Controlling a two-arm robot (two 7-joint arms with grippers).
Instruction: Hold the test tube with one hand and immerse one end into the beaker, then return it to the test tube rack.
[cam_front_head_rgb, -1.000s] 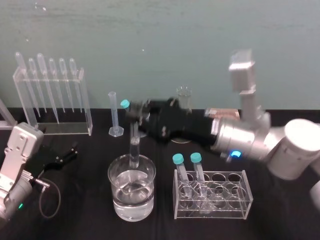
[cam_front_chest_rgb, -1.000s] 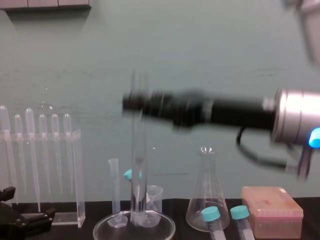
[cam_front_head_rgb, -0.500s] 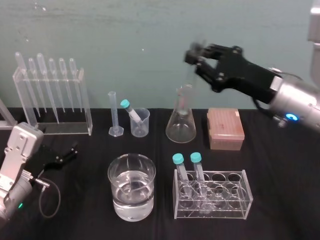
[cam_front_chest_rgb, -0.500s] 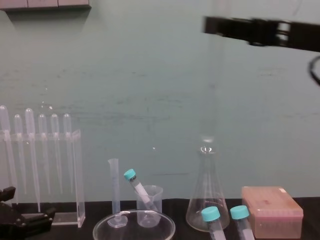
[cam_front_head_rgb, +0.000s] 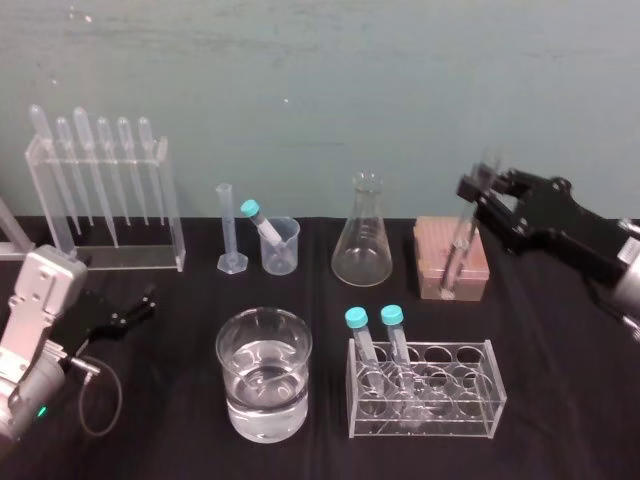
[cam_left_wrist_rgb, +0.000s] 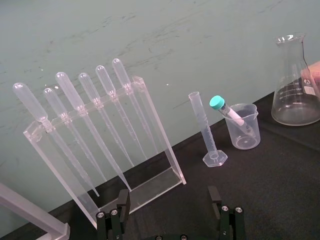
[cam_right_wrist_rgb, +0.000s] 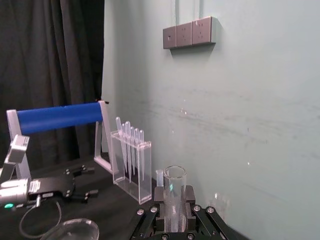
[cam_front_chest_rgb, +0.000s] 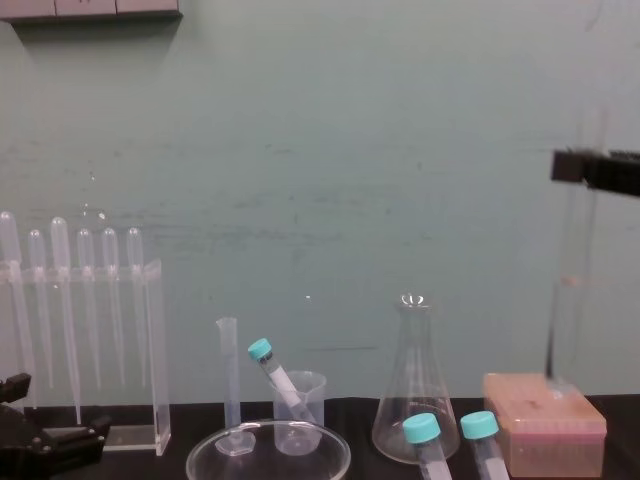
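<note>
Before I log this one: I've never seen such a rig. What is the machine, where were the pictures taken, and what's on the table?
This is a two-armed robot. Cameras sit on its head, its chest and each wrist. The right gripper is shut on the test tube, raised over a pink box. The left gripper is held open above the table. Nearby: a beaker of clear liquid, a test tube rack holding two teal-capped tubes, a conical flask, a pipette stand.

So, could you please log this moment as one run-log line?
right gripper: shut on test tube, above pink box | left gripper: open, parked left | test tube rack: tube not yet returned
</note>
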